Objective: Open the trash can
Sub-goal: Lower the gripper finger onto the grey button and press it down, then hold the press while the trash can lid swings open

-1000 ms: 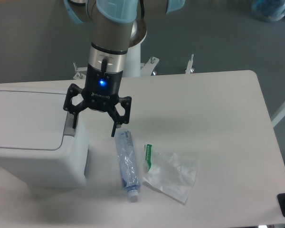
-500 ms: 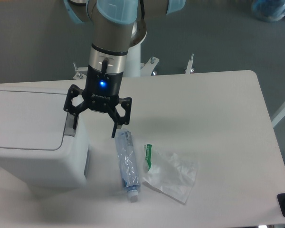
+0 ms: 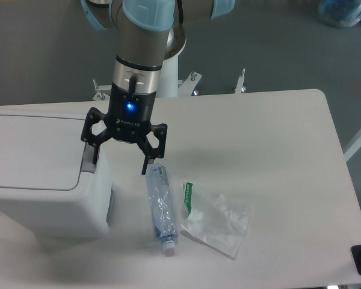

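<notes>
White and smooth, the counter (image 3: 271,138) carries one boxy plastic trash can (image 3: 42,174) at its left edge, lid flat; nothing has shifted since earlier. One hand (image 3: 119,164), fingers spread apart, hangs by its grey tab (image 3: 87,164). One crumpled clear bottle (image 3: 160,207), one clear bag (image 3: 218,219).

1 fixed camera, high and angled down

It looks steeply down across the white surface (image 3: 277,138) toward grey floor beyond, fairly near. The arm (image 3: 145,36) enters from the top edge; the bin (image 3: 36,174) is cut off at the left, and the surface's near edge at the bottom.
</notes>
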### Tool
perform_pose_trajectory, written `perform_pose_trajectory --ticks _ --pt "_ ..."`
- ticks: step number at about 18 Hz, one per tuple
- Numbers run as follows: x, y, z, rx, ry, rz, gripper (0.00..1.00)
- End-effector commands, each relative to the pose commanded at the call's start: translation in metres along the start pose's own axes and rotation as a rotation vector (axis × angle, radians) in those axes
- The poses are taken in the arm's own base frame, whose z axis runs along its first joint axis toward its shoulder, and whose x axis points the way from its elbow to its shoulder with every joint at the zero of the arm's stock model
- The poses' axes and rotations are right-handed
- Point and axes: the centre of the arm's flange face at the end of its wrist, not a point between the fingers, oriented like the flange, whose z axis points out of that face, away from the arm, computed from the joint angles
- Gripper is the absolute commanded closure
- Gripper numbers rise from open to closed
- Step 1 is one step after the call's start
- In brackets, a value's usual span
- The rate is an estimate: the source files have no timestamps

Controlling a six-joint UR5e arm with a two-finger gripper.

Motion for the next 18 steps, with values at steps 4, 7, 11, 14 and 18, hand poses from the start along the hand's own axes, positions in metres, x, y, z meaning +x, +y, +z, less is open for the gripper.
perform_pose_trajectory --ticks 4,7,11,14,18 --pt "-0.0007 0.0001 0.0017 -0.001 0.0 0.001 0.0" --pt "-0.0007 0.0001 0.0017 -0.001 0.0 0.001 0.0" --pt "-0.0007 0.0001 0.0017 -0.001 0.0 0.001 0.0" --pt "-0.0007 0.0001 0.0017 -0.001 0.0 0.001 0.0" --pt "0.0016 -0.0058 -0.0074 0.016 -0.002 0.008 0.0"
